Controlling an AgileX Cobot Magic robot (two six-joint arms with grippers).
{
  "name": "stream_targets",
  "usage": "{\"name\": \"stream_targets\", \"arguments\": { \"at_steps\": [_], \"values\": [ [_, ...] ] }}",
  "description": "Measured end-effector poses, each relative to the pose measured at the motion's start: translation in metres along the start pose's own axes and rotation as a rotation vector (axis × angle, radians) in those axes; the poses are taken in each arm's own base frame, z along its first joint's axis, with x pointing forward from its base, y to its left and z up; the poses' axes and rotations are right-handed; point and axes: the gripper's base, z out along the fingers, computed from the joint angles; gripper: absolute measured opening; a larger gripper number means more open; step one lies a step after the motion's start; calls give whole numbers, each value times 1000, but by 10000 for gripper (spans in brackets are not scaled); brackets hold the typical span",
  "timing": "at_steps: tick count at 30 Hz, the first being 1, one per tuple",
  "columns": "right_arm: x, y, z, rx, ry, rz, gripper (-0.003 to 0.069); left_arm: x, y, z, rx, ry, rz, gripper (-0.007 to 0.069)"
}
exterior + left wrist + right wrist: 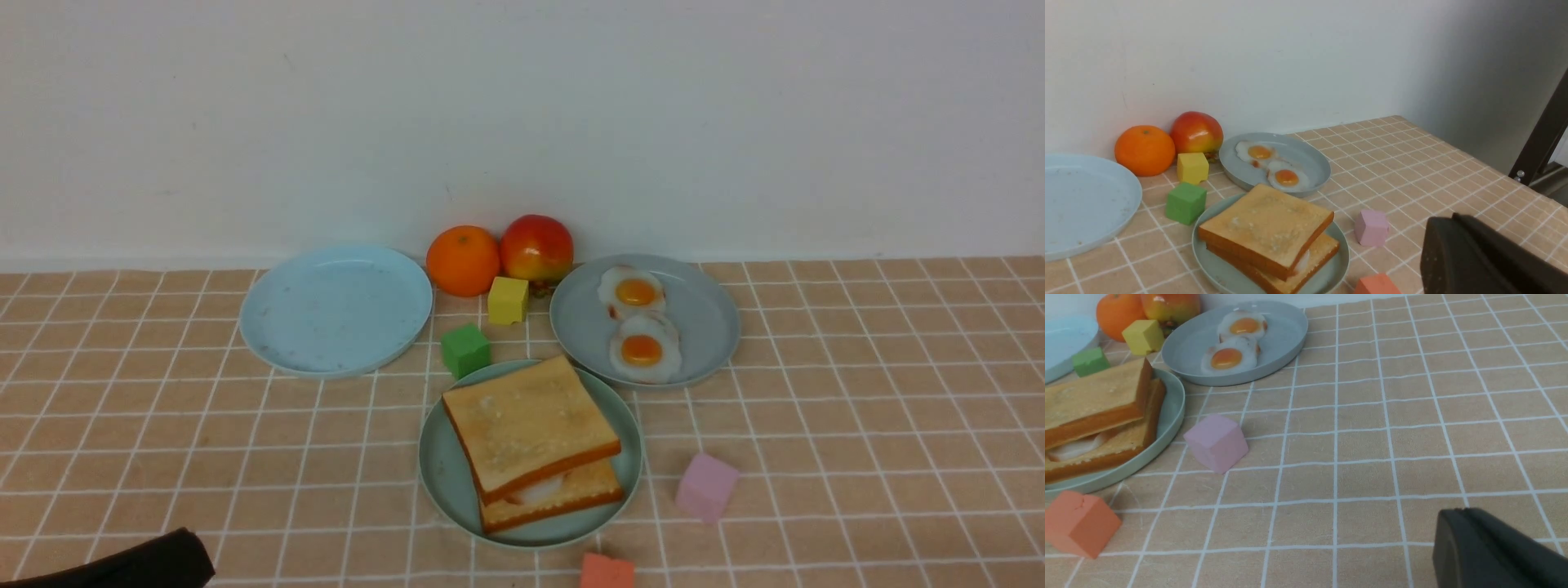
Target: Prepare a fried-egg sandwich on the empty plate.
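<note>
seemingly done: the fried-egg sandwich [535, 445] sits on the mint-green plate [441, 478], two toast slices stacked with egg white peeping out between them on the near side.
top slice: skewed against the lower one, its near edge lifted by the egg; it overhangs toward the plate's far left rim.
left gripper [1486, 261]: only a dark slab shows at the edge of its own wrist view and at the near-left corner of the front view; spread or pressed together, i cannot tell. it holds nothing that i can see.
right gripper [1494, 553]: dark slab at the edge of its wrist view, over bare cloth, well apart from the plate; its state i cannot tell either.
neighbours: pink cube [706, 487] just beside the plate on the right, orange-red cube [606, 572] near its front rim, green cube [465, 349] just behind it.
spare eggs: two lie on the grey-blue plate [710, 302] behind.
risk, judged: a further nudge to the tilted top slice could slide it off; an arm sweeping low could knock a cube into the rim and jolt the stack.
writing: no brand, label or lettering is readable anywhere.
</note>
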Motion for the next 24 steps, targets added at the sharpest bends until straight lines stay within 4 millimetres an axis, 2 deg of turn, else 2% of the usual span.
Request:
{"name": "stream_targets", "arguments": {
  "at_steps": [6, 10, 13, 17, 19, 24],
  "values": [
    [0, 0, 0, -1, -2, 1, 0, 10, 13, -4, -108, -101, 122, -13],
    [0, 0, 0, -1, -2, 1, 3, 15, 23, -13, -246, -183, 87, -13],
    [0, 0, 0, -1, -2, 1, 3, 27, 32, -22, -368, -225, 35, -13],
    [0, 0, 0, 0, -2, 1, 6, 48, 40, -28, -523, -83, -18, -13],
    [0, 0, 0, 2, -3, 2, 8, 69, 46, -33, -637, 103, -102, -13],
    [0, 0, 0, 2, -3, 2, 13, 75, 48, -35, -679, 159, -148, -13]
  ]
}}
